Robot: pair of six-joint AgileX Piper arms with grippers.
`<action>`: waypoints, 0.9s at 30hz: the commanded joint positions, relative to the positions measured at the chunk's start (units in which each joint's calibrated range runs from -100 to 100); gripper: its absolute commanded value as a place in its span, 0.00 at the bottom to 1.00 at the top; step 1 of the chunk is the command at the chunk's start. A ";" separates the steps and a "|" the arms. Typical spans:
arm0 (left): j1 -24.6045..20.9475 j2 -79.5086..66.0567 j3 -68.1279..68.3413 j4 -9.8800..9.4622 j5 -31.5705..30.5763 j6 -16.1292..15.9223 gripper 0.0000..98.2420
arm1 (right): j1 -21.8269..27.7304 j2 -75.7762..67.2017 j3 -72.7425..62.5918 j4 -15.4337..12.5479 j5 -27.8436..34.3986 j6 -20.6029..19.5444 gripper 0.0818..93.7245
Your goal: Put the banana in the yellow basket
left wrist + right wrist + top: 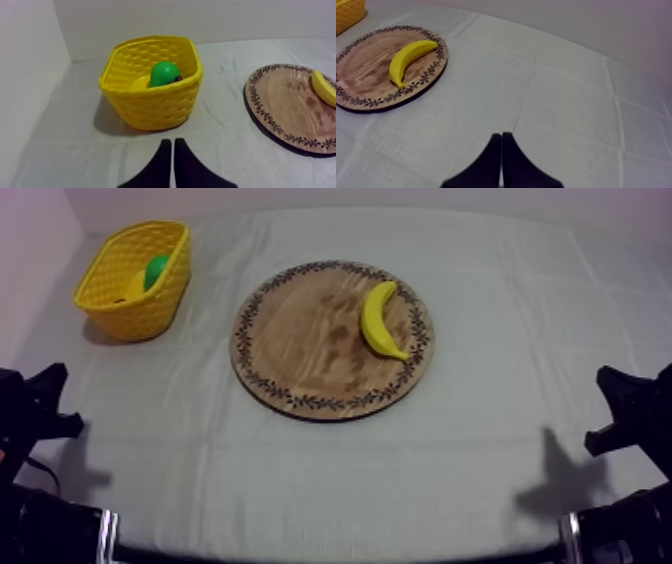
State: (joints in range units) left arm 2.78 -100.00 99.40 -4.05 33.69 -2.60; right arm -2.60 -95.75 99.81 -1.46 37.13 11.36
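A yellow banana (379, 319) lies on the right part of the round wooden board (310, 358) in the middle of the table. The yellow basket (137, 280) stands at the far left and holds a green fruit (156, 270) and something yellow. My left gripper (48, 403) is raised at the left edge, my right gripper (618, 408) at the right edge, both far from the board. From the left wrist, the shut fingers (172, 150) point at the basket (152, 95). From the right wrist, the shut gripper (501, 140) points past the banana (408, 57).
The grey-white cloth (330, 478) covers the table, with open room in front of the board and to its right. A pale wall (30, 75) stands close behind the basket's left side.
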 commanded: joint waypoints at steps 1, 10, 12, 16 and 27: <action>0.29 0.00 -0.41 1.54 2.29 3.01 0.00 | 0.00 0.00 -0.03 0.02 0.05 0.00 0.00; 0.29 0.00 -0.41 1.54 2.29 2.43 0.00 | 0.00 0.00 -0.03 0.02 0.05 0.00 0.00; 0.29 0.00 -0.41 1.54 2.29 2.40 0.00 | 0.00 0.00 -0.03 0.02 0.05 0.00 0.00; 0.25 0.00 -0.41 1.54 2.29 2.31 0.00 | 0.00 0.00 -0.03 0.02 0.05 0.00 0.00; -0.15 3.00 -1.64 -1.44 -2.90 3.72 0.00 | 0.00 0.00 -0.03 0.02 0.05 0.00 0.00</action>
State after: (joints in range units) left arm 2.70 -97.74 98.17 -5.34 31.31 1.09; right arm -2.60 -95.75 99.81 -1.46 37.20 11.36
